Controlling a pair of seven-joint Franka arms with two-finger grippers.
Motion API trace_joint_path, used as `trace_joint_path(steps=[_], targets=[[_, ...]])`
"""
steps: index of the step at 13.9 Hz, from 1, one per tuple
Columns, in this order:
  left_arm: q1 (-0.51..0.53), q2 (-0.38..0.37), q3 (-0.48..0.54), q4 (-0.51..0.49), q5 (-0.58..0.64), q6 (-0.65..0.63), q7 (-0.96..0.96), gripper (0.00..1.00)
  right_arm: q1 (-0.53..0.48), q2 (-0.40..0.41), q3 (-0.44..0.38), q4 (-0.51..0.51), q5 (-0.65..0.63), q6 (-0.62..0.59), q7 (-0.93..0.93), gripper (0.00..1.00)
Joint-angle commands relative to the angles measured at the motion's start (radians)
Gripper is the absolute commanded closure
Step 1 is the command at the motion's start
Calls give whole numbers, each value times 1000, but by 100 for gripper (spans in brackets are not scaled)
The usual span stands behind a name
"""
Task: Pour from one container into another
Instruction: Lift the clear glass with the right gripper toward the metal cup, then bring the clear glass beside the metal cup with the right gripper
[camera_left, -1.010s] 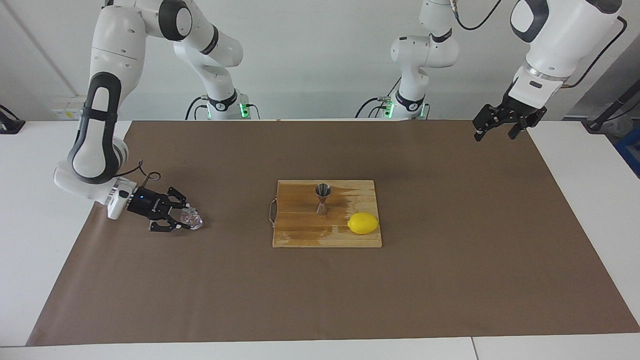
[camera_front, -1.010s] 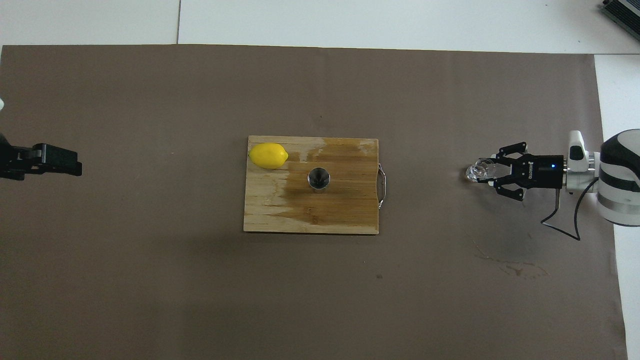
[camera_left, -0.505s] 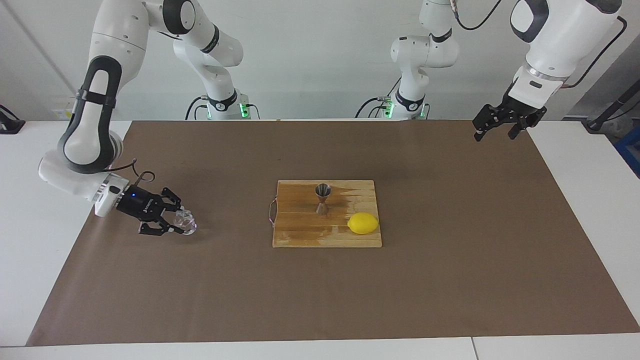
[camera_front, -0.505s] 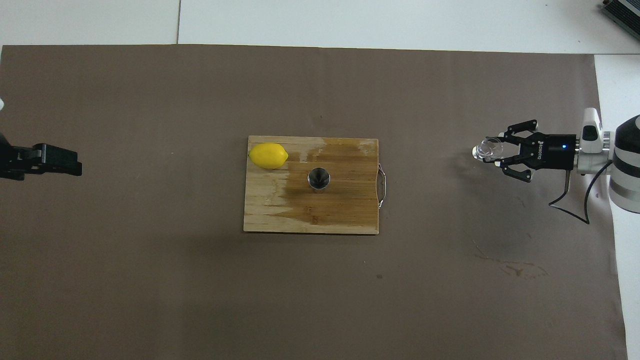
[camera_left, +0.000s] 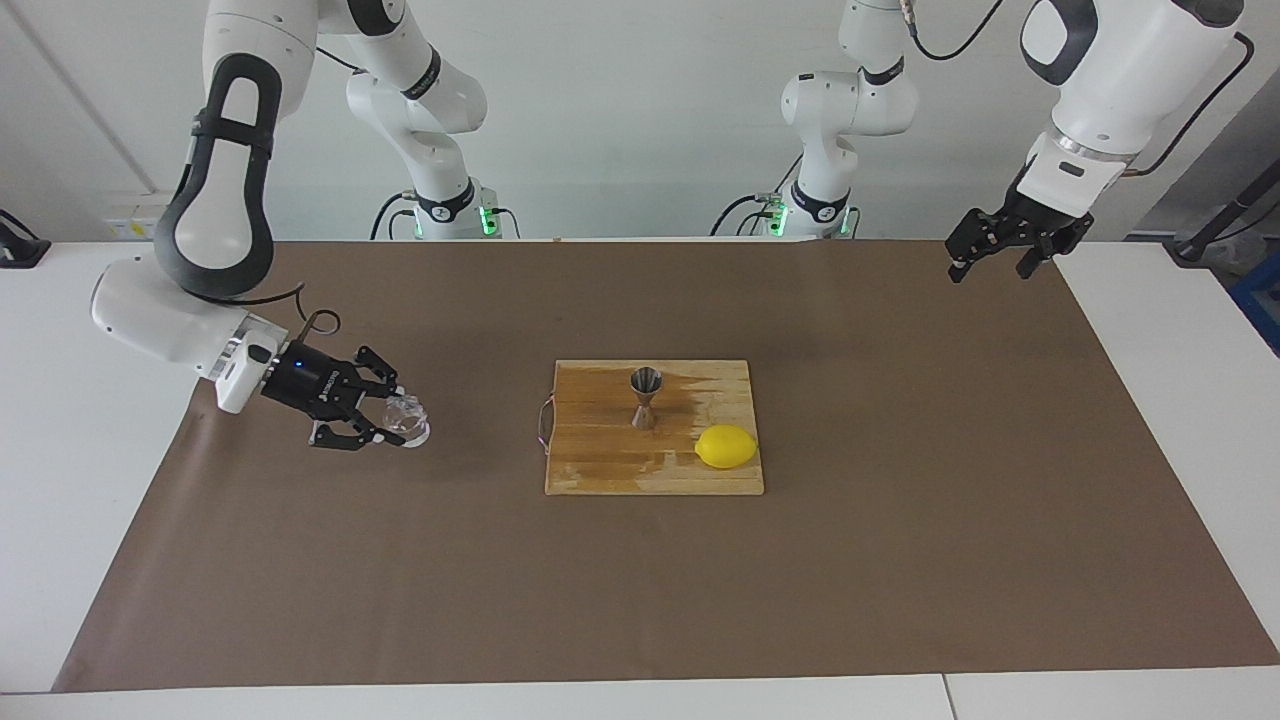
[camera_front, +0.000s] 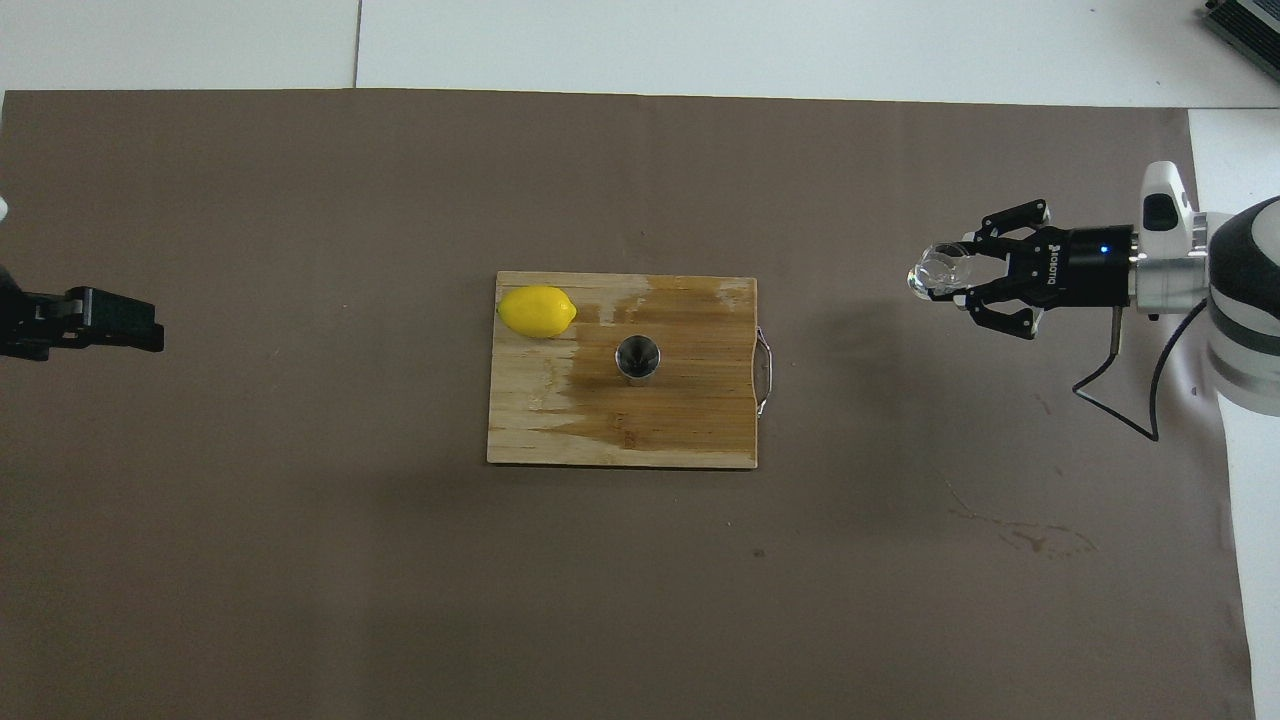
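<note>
The small clear glass cup (camera_left: 410, 421) (camera_front: 933, 274) hangs well above the brown paper near the right arm's end of the table. My right gripper (camera_left: 393, 418) (camera_front: 962, 276) is shut on it, holding it from the side. The steel hourglass jigger (camera_left: 645, 397) (camera_front: 637, 357) stands upright on the wooden cutting board (camera_left: 600, 465) (camera_front: 560, 425) at the table's middle, well apart from the cup. My left gripper (camera_left: 988, 262) (camera_front: 150, 325) waits open and empty, raised over the paper's edge at the left arm's end.
A yellow lemon (camera_left: 726, 446) (camera_front: 537, 310) lies on the board's corner, farther from the robots than the jigger. The board carries a metal handle (camera_front: 765, 372) on its side toward the cup. A dried stain (camera_front: 1030, 540) marks the paper.
My right gripper has lifted the glass cup off the paper and carried it a little toward the board. The left arm has not moved.
</note>
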Motion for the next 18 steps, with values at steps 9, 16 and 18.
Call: trace_joint_path(steps=[9,16,18], targets=[[1,-25,-3,-27,21,-5,-14,0,46,-60,234,-21,-171,230,286,89],[1,-25,-3,-27,21,-5,-14,0,83,-112,315,-55,-334,267,470,88],[1,-25,-3,-27,21,-5,-14,0,83,-125,346,-72,-344,272,526,86]])
